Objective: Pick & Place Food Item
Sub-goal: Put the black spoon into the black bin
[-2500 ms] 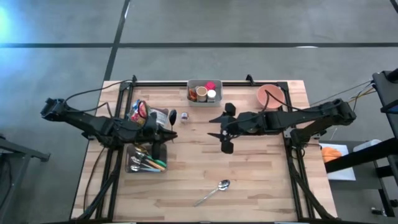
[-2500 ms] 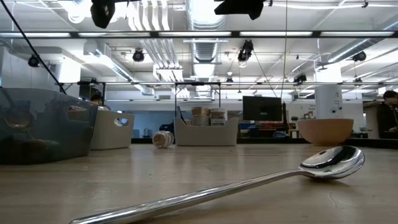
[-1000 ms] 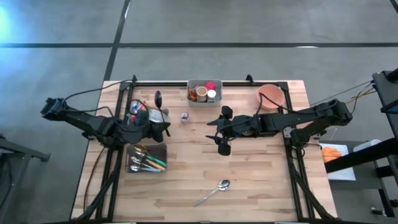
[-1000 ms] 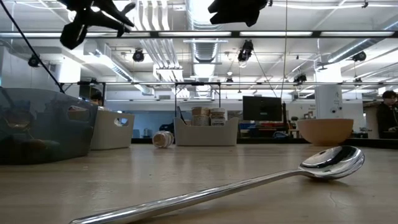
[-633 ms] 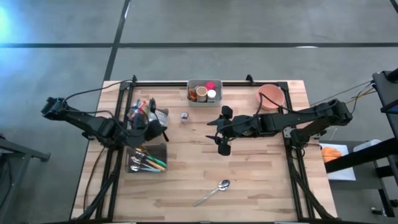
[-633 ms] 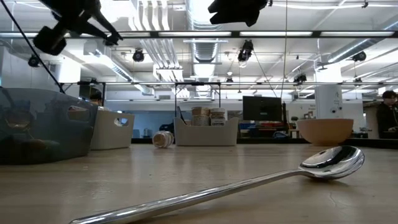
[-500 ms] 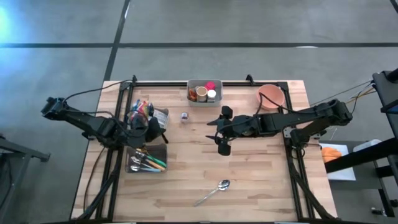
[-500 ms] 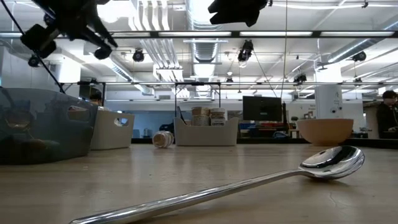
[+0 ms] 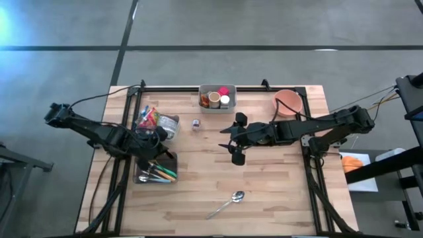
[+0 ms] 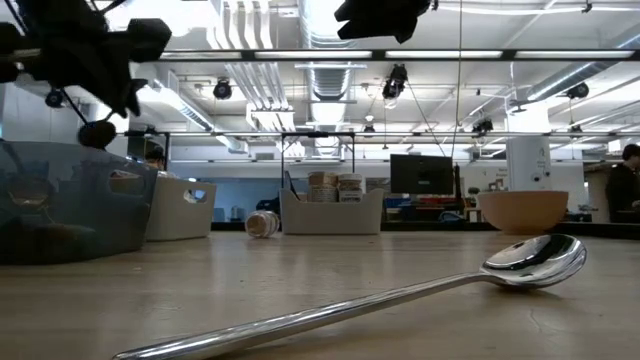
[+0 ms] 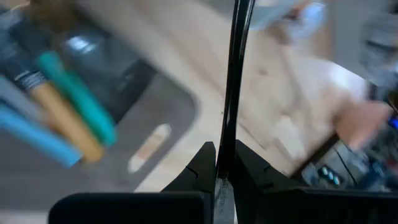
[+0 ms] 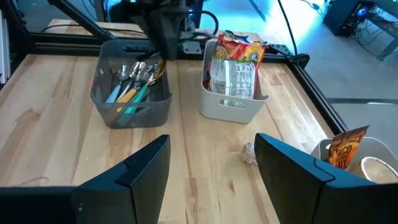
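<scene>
Swung back over the cutlery bin (image 9: pixel 156 168), left pincer (image 9: pixel 157 153) pinches a dark utensil (image 11: pixel 235 87).

From my feed: pale wood worktop (image 9: pixel 277 192), dark grey cutlery bin (image 12: pixel 132 93) (teal and yellow handles inside), off-white bin (image 12: pixel 233 102) with red-orange snack packets (image 12: pixel 236 48), salmon-pink bowl (image 9: pixel 289 102), shiny silver spoon (image 9: pixel 227 204).
</scene>
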You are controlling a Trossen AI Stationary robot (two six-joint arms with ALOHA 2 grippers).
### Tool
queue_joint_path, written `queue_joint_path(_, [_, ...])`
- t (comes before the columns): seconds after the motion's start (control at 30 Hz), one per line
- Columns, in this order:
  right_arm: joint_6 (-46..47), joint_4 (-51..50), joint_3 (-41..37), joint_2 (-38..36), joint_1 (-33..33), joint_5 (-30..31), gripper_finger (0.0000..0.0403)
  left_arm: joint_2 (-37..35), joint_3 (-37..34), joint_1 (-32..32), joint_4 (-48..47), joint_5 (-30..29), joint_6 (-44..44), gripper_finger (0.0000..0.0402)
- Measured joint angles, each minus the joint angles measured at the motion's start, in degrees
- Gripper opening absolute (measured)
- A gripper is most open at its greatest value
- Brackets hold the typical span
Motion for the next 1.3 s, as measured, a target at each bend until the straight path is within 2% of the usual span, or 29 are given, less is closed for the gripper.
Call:
queue_joint_path(0.13, [-0.2,0.0,0.0,0.0,0.0,0.0,0.0233,2.4,2.5,0.0,-4.3,5.4,-8.4,0.0020])
queue_joint_path(0.4, [-0.1,0.0,0.0,0.0,0.0,0.0,0.0233,12.8,15.2,-0.4,-15.3,9.3,-10.9,0.0020])
queue_joint_path(0.57, [-0.2,0.0,0.0,0.0,0.0,0.0,0.0233,19.7,20.3,-2.1,-18.1,13.3,-17.5,0.0020])
queue_joint_path(0.67, [0.0,0.0,0.0,0.0,0.0,0.0,0.0233,22.1,21.0,-2.8,-18.2,14.5,-22.0,0.0020])
queue_joint_path(0.97, [-0.1,0.0,0.0,0.0,0.0,0.0,0.0233,25.2,20.9,-2.9,-17.9,20.3,-27.5,0.0020])
queue_joint_path(1.3, [-0.2,0.0,0.0,0.0,0.0,0.0,0.0233,28.6,20.9,-2.9,-18.5,25.8,-26.9,0.0020])
